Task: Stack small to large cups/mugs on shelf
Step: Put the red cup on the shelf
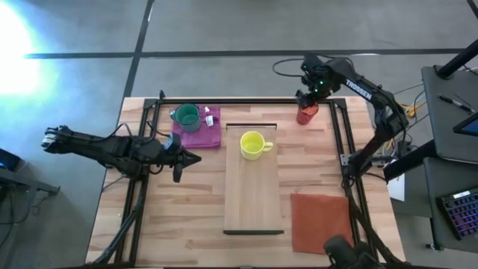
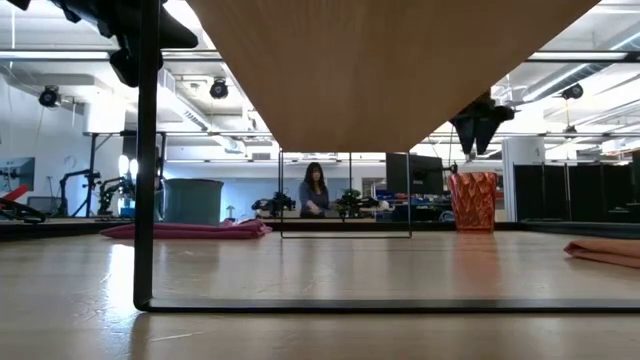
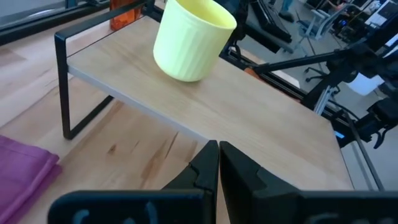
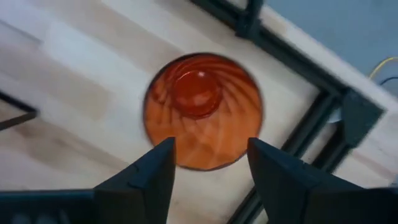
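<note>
The red-orange cup (image 1: pixel 305 114) stands upright on the table near its far right corner, right of the shelf (image 1: pixel 254 190). My right gripper (image 4: pixel 208 168) is open just above it, one finger on either side of the rim, touching nothing; the low view shows it (image 2: pixel 480 125) over the cup (image 2: pixel 472 200). The yellow mug (image 1: pixel 254 145) stands upright on the shelf's far end and also shows in the left wrist view (image 3: pixel 193 40). The teal-green mug (image 1: pixel 187 116) stands on the magenta cloth (image 1: pixel 202 134). My left gripper (image 1: pixel 188 158) is shut and empty, left of the shelf.
An orange-red cloth (image 1: pixel 321 222) lies at the table's near right. A black frame (image 1: pixel 337 134) runs along the table's edges, close to the red-orange cup. The shelf stands on thin black legs (image 2: pixel 146 200). A person (image 2: pixel 313 190) stands far off in the room.
</note>
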Robot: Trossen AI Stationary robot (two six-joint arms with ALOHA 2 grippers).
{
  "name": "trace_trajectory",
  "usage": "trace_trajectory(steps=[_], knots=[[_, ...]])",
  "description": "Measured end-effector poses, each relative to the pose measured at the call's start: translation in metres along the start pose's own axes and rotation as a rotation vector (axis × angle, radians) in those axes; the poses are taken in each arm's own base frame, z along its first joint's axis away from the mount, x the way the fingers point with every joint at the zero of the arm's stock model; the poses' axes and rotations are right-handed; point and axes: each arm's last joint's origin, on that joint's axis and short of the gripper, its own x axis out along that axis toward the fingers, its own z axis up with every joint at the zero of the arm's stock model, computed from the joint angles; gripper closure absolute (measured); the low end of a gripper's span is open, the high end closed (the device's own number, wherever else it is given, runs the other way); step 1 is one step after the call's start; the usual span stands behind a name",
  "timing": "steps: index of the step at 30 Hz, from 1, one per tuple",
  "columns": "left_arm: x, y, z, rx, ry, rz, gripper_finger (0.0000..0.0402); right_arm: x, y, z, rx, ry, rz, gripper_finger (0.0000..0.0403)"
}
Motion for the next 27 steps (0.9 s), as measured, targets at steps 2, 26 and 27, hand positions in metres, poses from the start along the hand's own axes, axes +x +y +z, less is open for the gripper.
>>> trace_trajectory(steps=[2, 26, 27], knots=[[0.001, 0.000, 0.000, 0.000, 0.002, 0.004, 0.0402, 0.003, -0.007, 0.000, 0.004, -0.011, -0.046, 0.0203], [0.013, 0.002, -0.005, -0.016, 0.043, 0.056, 0.0402, 0.067, -0.031, -0.012, 0.135, -0.003, -0.014, 0.0205], [0.013, 0.002, -0.005, -0.016, 0.043, 0.056, 0.0402, 0.068, -0.031, -0.012, 0.137, -0.007, -0.014, 0.0211]])
